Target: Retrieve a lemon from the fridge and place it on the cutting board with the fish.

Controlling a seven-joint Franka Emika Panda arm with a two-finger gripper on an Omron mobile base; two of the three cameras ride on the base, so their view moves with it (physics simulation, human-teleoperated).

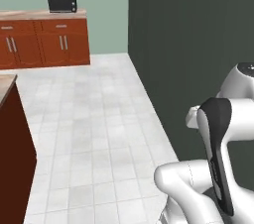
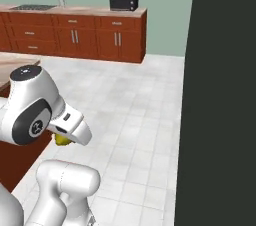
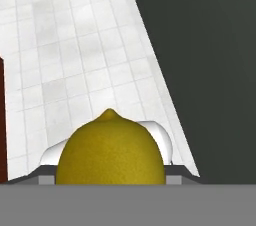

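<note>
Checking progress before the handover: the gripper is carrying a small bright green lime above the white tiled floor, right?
Not quite: the fruit in the gripper is a bright yellow lemon, not a green lime, as the hand view shows. It is indeed carried above the white tiled floor.

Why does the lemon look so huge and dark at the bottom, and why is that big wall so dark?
In the hand view the lemon sits right by the camera, so it looms large, its lower half shaded, with no glare. In the right base view it is a small yellow patch under the arm. In the left base view the dark wall is flat and unlit, while the floor tiles stay bright, slightly soft.
</note>
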